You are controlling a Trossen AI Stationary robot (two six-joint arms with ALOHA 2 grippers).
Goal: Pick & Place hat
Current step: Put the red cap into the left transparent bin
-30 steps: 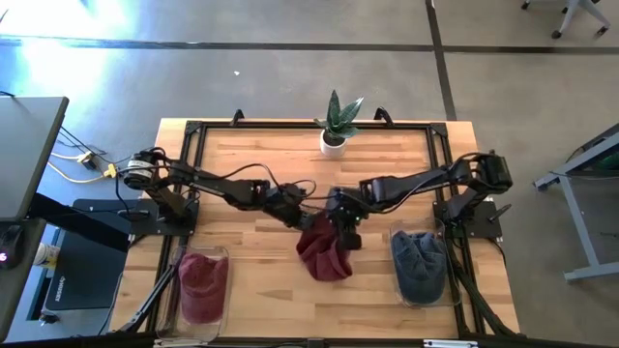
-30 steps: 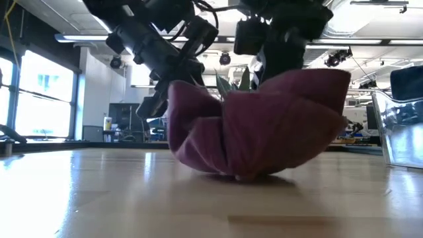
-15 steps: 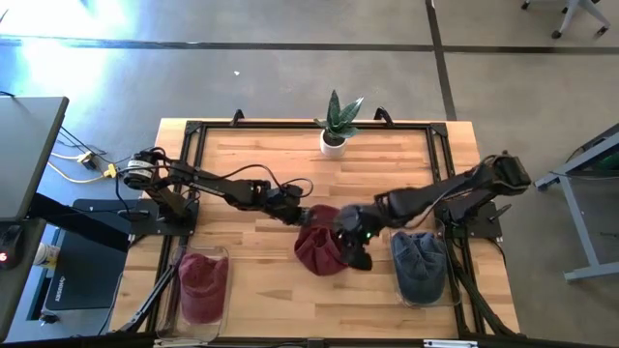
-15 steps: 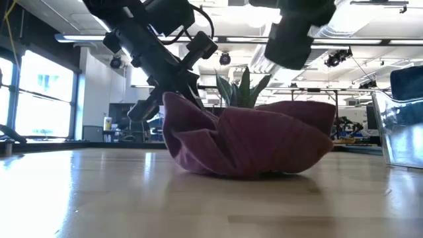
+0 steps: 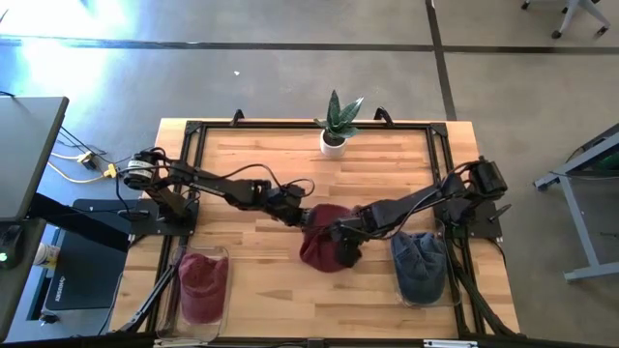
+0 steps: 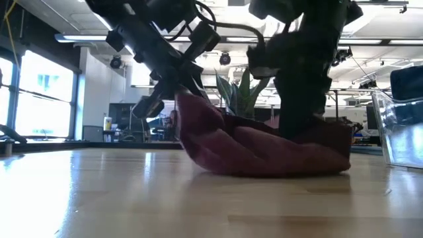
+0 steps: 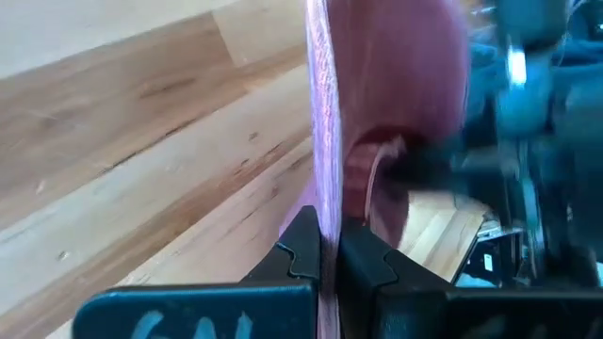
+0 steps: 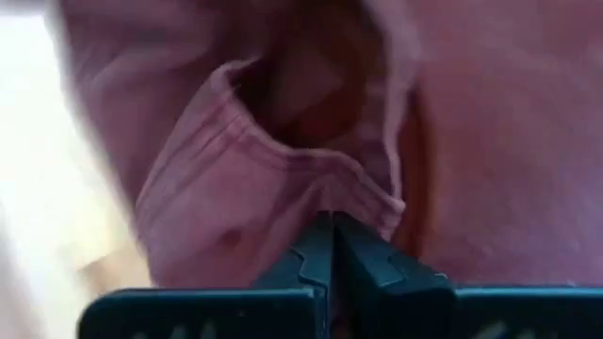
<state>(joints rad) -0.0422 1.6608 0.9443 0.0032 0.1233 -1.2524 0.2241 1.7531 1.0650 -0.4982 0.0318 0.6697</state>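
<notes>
High view: the maroon hat (image 5: pixel 324 246) is seen at the centre of the desk (image 5: pixel 261 164), with the left pincer (image 5: pixel 302 220) at its 10 o'clock edge and the right pincer (image 5: pixel 344 239) at its 3 o'clock side.

Left wrist view: the hat's brim is pinched between pressed-together fingers (image 7: pixel 301 247).

Right wrist view: the fingers (image 8: pixel 316 247) are pressed together against a fold of the fabric.

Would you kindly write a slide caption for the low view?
Left gripper pinches the maroon hat's raised edge while right gripper presses onto it.

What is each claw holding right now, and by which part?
Both claws grip the maroon hat. The left claw pinches its edge. The right claw is shut on a fold near the rim.
</notes>
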